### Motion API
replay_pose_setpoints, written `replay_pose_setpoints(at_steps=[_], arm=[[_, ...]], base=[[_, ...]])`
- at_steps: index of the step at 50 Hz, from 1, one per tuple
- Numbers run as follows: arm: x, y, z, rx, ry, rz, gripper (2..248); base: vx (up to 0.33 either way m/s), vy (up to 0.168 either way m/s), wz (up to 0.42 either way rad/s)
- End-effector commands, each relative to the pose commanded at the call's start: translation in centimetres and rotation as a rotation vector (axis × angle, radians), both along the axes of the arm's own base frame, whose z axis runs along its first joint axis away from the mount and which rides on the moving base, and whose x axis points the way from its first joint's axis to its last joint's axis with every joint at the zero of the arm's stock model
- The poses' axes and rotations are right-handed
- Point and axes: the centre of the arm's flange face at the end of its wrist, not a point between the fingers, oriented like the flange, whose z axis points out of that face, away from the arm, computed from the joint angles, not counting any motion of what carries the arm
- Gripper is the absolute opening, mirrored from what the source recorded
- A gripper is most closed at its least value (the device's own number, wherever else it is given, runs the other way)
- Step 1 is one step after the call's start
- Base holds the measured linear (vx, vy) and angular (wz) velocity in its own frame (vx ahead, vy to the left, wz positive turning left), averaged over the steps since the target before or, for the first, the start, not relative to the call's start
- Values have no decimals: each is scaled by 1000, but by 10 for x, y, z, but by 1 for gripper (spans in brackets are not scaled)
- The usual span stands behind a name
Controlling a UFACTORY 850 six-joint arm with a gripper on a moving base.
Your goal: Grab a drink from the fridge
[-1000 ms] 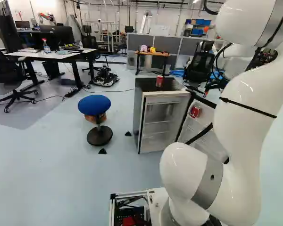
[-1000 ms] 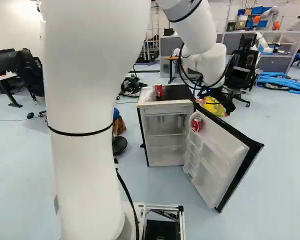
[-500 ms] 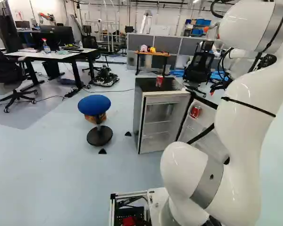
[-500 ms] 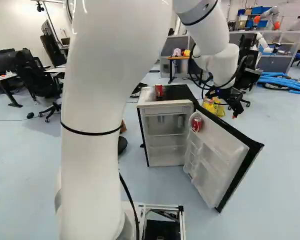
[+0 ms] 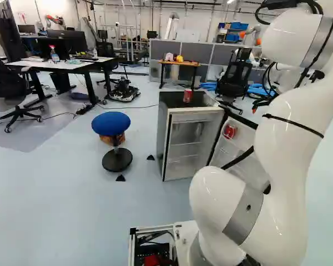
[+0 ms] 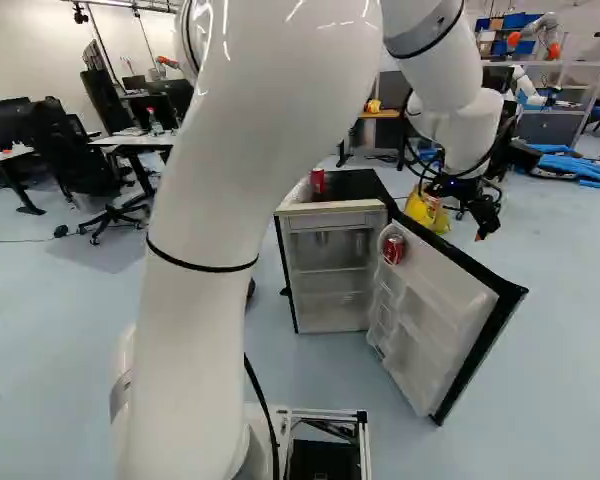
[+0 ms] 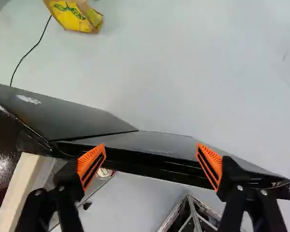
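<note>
Can waiting in the door, pincer empty above it

I have the pincer [image 7: 151, 166] high over the far side of the fridge door [image 6: 435, 310], its fingers spread well apart and nothing gripped. The red can [image 6: 393, 249] sits upright in the door's upper rack; in the wrist view its lid peeps past one pad, on the inner side of the black door edge. Another can [image 6: 318, 181] stands on top of the fridge [image 6: 330, 209], but I take the one in the door as my drink.

As I judge it, I'm at the approach, with the grasp yet to come. I want to cross to the inner side while I have height, then line up over the lid before dropping. Coming down too soon would knock the door and swing the can away. I'd turn the wrist so that one finger has room between can and door panel, lower slowly, and close gently around the body. Lifting straight up should clear the rack's lip; pulling sideways could snag it.
</note>
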Motion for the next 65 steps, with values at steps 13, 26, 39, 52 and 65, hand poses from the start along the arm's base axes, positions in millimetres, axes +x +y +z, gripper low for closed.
replay_pose_setpoints(at_steps=[13,26,39,52,65], arm=[[8,-18,-3,39,8,-10,247],[19,-33,-7,84,23,-5,247],[33,-46,-15,135,43,5,247],[49,-64,-35,162,54,10,247],[54,-71,-55,174,64,9,247]], base=[[0,0,0],[0,0,0],[0,0,0],[0,0,0],[0,0,0]])
